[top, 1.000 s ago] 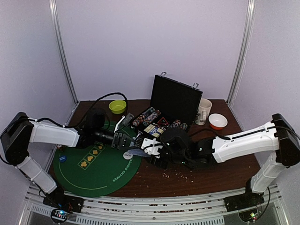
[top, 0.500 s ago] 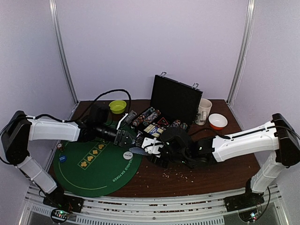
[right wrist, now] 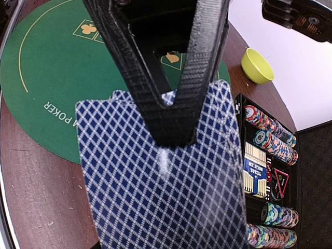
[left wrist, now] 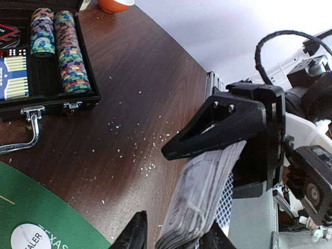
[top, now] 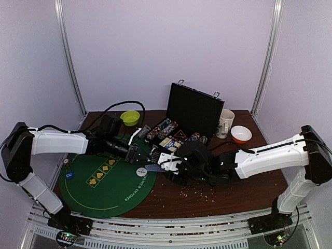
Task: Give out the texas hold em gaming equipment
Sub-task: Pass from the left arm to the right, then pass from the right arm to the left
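Left wrist view shows the left pincer (left wrist: 176,236) standing moderately open at the bottom edge of the picture. Its two dark fingers are on either side of the lower end of a thick deck of playing cards with blue, white-latticed backs (left wrist: 199,192). A gap is visible between the deck and the left-hand finger, while the other finger sits just beside the deck, and contact there cannot be told. The right pincer (left wrist: 220,132), black and triangular-fingered, is clamped across the upper part of the same deck and holds it tilted above the dark brown wooden tabletop (left wrist: 129,93), which is scattered with pale crumbs. In the right wrist view the card backs fill the foreground, with the stack slightly fanned so that a second corner peeks out at the upper left. From above, the deck hangs between the two pincers at the right edge of the round green felt poker mat (top: 98,187), just beside the small white round dealer disc (top: 141,171) lying on the felt. Rows of multicoloured round poker chips (left wrist: 70,52) lie in the open black carrying case (top: 194,109) behind.
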Controlling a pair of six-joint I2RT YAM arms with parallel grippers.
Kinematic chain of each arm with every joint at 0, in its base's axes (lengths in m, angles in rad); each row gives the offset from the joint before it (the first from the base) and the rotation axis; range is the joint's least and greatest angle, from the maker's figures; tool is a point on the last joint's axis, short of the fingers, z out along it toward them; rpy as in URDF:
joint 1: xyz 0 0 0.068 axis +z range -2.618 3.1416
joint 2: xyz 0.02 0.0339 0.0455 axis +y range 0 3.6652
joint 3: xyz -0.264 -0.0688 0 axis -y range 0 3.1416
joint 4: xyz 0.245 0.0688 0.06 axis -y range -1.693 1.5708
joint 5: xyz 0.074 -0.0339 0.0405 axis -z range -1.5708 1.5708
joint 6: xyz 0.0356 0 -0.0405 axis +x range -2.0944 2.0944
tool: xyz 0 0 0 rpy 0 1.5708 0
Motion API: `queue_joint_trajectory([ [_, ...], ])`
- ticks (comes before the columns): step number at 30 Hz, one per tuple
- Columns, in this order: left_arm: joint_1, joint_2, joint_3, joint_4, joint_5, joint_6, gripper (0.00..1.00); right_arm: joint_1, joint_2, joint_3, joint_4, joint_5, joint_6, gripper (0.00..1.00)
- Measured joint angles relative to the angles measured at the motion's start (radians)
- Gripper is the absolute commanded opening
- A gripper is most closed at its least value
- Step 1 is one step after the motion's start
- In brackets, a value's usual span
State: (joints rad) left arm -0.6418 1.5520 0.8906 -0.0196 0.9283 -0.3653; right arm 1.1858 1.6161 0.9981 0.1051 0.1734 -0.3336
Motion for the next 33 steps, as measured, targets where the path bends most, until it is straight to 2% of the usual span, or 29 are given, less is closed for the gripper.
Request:
queue_joint_trajectory([
  [4,0.002,0.0,0.006,-0.021,-0.011,0.022,0.49,-0.002,0.0,0.0,-0.002,0.0,-0.001,0.43],
  [13,0.013,-0.01,0.029,-0.066,-0.006,0.062,0.63,-0.004,0.0,0.004,-0.006,-0.003,0.0,0.41],
  [27,0.021,-0.016,0.067,-0.101,0.015,0.073,0.61,-0.013,0.0,0.021,-0.006,-0.037,0.023,0.39],
  [33,0.021,-0.016,0.077,-0.118,0.012,0.088,0.57,-0.023,0.0,0.021,-0.005,-0.06,0.034,0.39],
])
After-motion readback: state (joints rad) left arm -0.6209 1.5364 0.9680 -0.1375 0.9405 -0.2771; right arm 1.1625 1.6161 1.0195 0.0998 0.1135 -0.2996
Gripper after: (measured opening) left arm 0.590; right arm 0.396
